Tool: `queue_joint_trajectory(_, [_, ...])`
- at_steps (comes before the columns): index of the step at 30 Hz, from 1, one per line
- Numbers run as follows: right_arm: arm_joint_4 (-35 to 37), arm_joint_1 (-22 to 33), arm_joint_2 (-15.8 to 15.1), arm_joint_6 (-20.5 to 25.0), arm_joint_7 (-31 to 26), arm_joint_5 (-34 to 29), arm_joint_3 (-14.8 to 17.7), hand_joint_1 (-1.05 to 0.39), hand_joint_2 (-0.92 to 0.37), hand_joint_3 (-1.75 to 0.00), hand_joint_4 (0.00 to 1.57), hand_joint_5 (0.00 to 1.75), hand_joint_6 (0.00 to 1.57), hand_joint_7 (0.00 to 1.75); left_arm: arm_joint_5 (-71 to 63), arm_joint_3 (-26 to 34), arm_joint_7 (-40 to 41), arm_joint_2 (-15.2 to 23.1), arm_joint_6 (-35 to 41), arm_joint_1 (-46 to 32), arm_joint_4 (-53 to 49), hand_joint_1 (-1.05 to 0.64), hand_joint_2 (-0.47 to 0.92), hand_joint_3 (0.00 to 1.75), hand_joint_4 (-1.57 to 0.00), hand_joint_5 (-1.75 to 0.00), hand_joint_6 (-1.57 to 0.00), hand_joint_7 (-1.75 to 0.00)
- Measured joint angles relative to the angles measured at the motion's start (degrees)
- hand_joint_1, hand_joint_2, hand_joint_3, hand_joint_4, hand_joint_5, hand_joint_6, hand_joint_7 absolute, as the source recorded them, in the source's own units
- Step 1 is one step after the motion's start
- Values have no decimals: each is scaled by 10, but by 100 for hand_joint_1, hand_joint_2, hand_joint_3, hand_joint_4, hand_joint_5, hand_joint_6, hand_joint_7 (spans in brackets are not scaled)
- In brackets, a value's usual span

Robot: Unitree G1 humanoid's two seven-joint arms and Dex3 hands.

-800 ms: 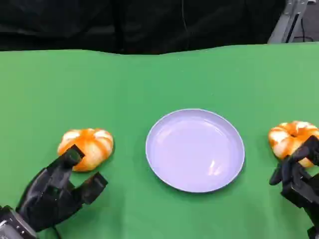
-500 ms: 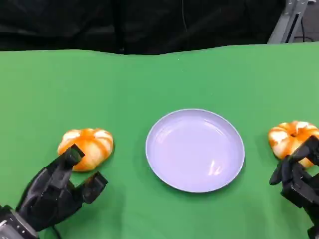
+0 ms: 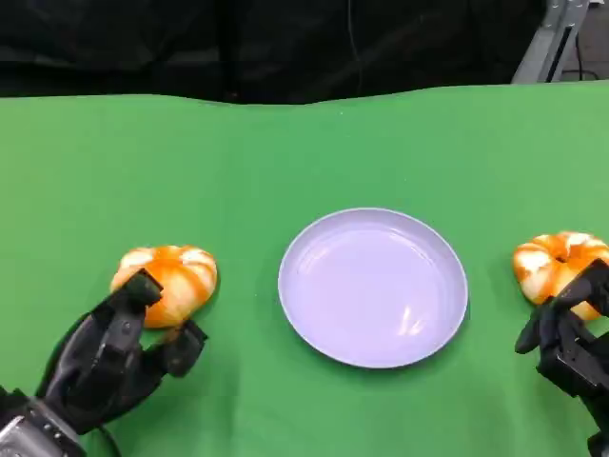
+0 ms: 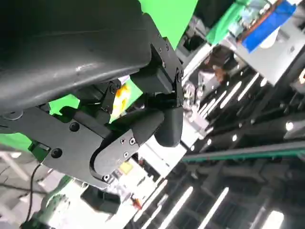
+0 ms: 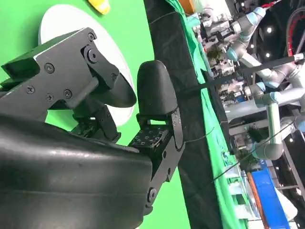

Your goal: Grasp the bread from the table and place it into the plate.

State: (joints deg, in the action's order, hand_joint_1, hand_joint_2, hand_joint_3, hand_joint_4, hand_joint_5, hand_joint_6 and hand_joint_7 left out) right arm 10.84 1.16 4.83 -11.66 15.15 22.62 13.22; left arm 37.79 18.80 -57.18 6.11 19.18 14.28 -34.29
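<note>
Left robot hand (image 3: 109, 357) open, holding nothing, fingertips held above the left bread (image 3: 166, 284): looks light and squashy, so cup its sides gently.

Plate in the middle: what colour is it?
The plate is pale lavender, clearest in the head view.

right hand (image 5: 119, 102), fingers apart — plate (image 5: 121, 64) beyond

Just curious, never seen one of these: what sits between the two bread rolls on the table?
In the head view, the plate lies between the left bread and the right bread.
</note>
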Motion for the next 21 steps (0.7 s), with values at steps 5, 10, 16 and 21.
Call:
queue_joint_trajectory(5, [0, 0, -1, 2, -1, 0, 0, -6, -51, -129, 88, 175, 75, 162, -86, -15, 130, -39, -148, -34, 112, -41, 91, 15, -68, -67, -92, -13])
queue_joint_trajectory(10, [0, 0, 0, 4, 0, 0, -2, -6, -51, -130, 88, 175, 75, 162, -254, -44, 237, -46, -378, -36, 118, -65, 92, 25, -60, -29, -75, -1])
queue_joint_trajectory(16, [0, 0, 0, 4, 0, 0, -3, -6, -50, -132, 88, 175, 74, 164, -548, -89, 453, -4, -502, -36, 133, -80, 92, 26, -47, -6, -54, 0])
queue_joint_trajectory(21, [1, 0, 0, 4, 0, -1, -3, -7, -50, -133, 88, 175, 73, 164, -800, -156, 599, 68, -468, -19, 165, -86, 92, 21, -40, -2, -49, 0])
